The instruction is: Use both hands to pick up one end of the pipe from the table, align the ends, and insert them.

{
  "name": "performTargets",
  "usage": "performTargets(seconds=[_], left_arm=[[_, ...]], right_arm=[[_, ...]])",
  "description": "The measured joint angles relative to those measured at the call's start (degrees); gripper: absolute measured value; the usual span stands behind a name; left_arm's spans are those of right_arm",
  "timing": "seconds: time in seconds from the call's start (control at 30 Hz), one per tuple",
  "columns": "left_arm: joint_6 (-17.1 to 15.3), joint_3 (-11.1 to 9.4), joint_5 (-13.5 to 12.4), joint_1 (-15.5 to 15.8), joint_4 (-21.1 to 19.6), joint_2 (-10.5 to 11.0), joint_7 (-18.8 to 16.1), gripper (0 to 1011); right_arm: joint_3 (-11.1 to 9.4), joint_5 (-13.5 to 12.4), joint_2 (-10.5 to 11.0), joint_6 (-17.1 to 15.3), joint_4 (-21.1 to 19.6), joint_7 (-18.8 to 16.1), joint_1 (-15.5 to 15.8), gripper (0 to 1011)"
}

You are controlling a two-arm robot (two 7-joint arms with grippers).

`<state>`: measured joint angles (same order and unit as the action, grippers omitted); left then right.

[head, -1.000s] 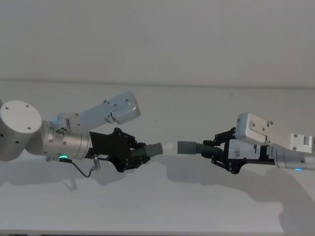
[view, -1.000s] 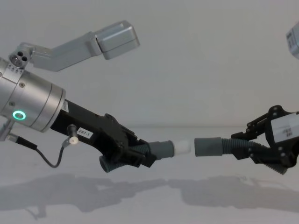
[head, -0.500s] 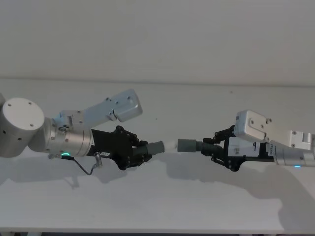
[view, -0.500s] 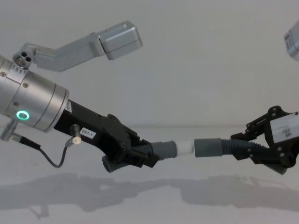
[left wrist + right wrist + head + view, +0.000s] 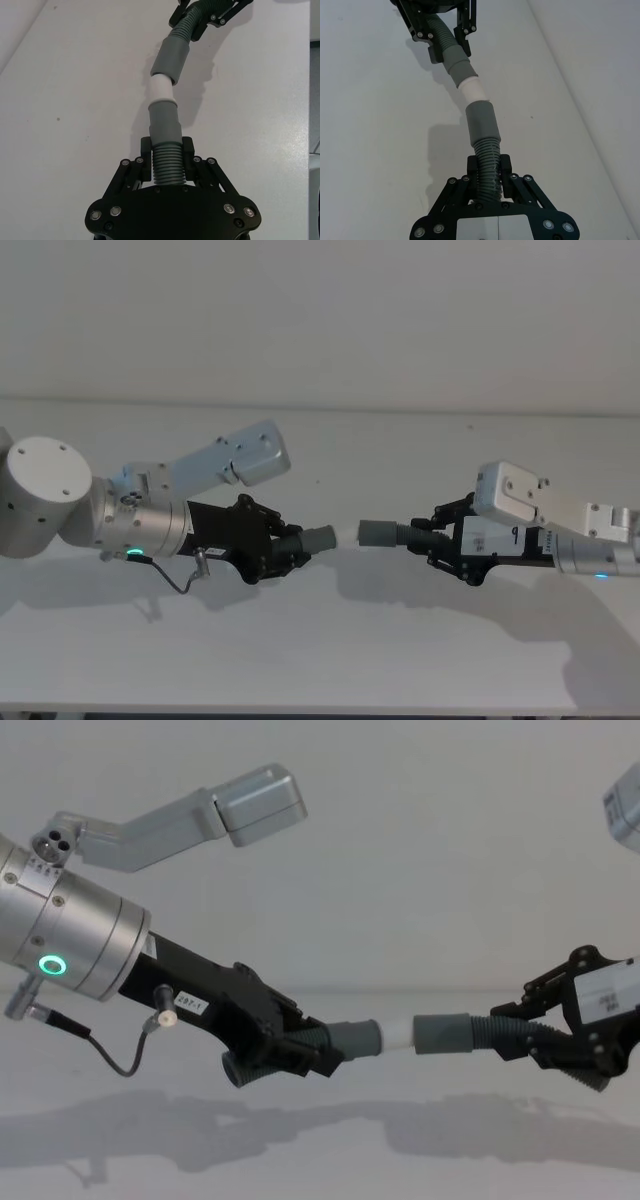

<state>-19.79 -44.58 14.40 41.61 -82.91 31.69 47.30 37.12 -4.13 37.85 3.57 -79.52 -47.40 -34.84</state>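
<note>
Above the table (image 5: pixel 330 650), mid-scene, the two pipe pieces meet end to end. The left gripper (image 5: pixel 288 550) comes in from the left, jaws clamped on the ribbed hose of the left pipe piece (image 5: pixel 350 1040), whose pale tip (image 5: pixel 398 1033) points right. The right gripper (image 5: pixel 432 540) comes in from the right, jaws closed on the ribbed hose of the right pipe piece (image 5: pixel 445 1034). The tip sits right at the grey collar mouth (image 5: pixel 162 76), most of its white length showing, both pieces clear of the surface
</note>
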Motion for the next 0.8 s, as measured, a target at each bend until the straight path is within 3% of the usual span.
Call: performTargets(seconds=[0.8], left_arm=[[1.0,-1.1,1.6,1.2,1.1,-0.2,1.0,341]], right_arm=[[1.1,-0.7,-0.2,2.2,1.1,0.0,-1.0,264]])
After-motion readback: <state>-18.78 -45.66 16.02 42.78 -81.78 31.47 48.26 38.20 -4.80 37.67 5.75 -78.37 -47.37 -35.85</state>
